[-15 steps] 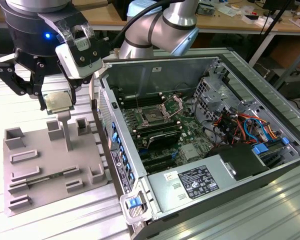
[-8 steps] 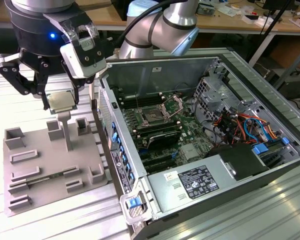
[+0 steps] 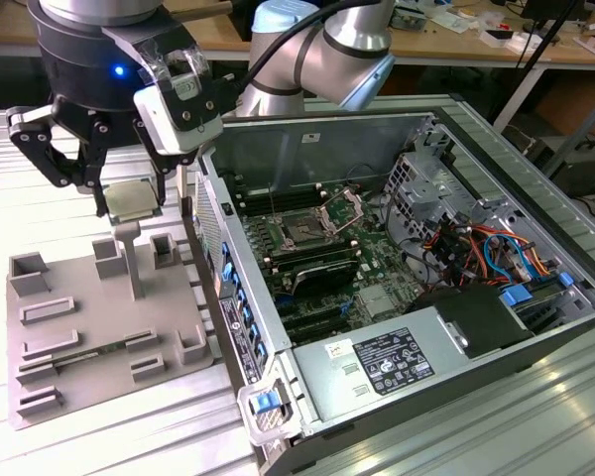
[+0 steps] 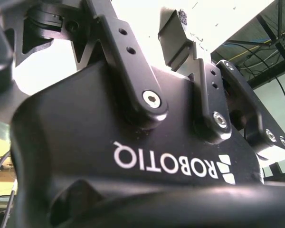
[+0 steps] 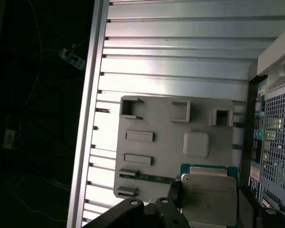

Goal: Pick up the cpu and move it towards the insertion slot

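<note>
**CPU held above the tray, socket not yet reached**

I see the cpu point(image 3: 134, 200) clamped between the fingers of the gripper point(image 3: 129, 203), lifted clear of the grey tray point(image 3: 99, 327) and hanging over its far edge. It sits level: a flat square chip, dull silver metal top, thin tan rim. In the first wrist view the cpu point(image 5: 209, 197) shows a brushed lid with faint print and a green edge behind it, a black finger point(image 5: 173, 199) pressed to one side.

Tray: matte grey plastic, moulded with raised blocks, low ribs and one upright post point(image 3: 131, 260), resting on a ribbed aluminium table point(image 3: 40, 188).

The slot point(image 3: 302, 233) lies well apart, toward the exterior view's right, inside the open computer case point(image 3: 426, 327): dark square centre, silver frame, on a green board.

Arm comes in from the back, wrist pointing straight down, black gripper body over the tray. In the second wrist view, the gripper's glossy black linkages point(image 4: 133, 71) and bolts.
</note>
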Available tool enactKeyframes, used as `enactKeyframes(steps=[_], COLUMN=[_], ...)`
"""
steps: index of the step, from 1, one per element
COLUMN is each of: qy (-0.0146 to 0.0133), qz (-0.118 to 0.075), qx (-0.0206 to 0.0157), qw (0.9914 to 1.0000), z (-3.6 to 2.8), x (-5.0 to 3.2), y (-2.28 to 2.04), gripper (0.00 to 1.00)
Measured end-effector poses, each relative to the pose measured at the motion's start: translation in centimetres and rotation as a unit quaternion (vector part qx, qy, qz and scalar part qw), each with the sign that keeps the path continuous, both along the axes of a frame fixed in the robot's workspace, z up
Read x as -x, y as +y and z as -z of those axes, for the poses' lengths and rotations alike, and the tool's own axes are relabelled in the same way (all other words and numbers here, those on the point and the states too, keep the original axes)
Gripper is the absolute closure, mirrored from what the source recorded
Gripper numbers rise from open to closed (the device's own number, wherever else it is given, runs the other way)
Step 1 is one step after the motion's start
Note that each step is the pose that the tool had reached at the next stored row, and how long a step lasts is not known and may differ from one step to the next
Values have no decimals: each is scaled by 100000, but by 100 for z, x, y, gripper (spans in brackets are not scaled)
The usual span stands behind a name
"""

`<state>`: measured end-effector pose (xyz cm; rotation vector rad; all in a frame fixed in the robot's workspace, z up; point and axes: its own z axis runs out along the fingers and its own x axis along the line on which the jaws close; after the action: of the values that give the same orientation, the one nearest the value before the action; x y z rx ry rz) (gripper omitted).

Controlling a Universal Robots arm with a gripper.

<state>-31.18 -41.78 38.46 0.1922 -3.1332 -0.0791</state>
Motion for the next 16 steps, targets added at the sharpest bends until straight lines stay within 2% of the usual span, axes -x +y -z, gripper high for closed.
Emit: enactKeyframes(steps=[6,16], qy=[0,-1], qz=[1,0], qx=[2,3], qw=[100000,100000], z=[1,12], x=[-40,-157], y=[0,0], gripper=[45,45])
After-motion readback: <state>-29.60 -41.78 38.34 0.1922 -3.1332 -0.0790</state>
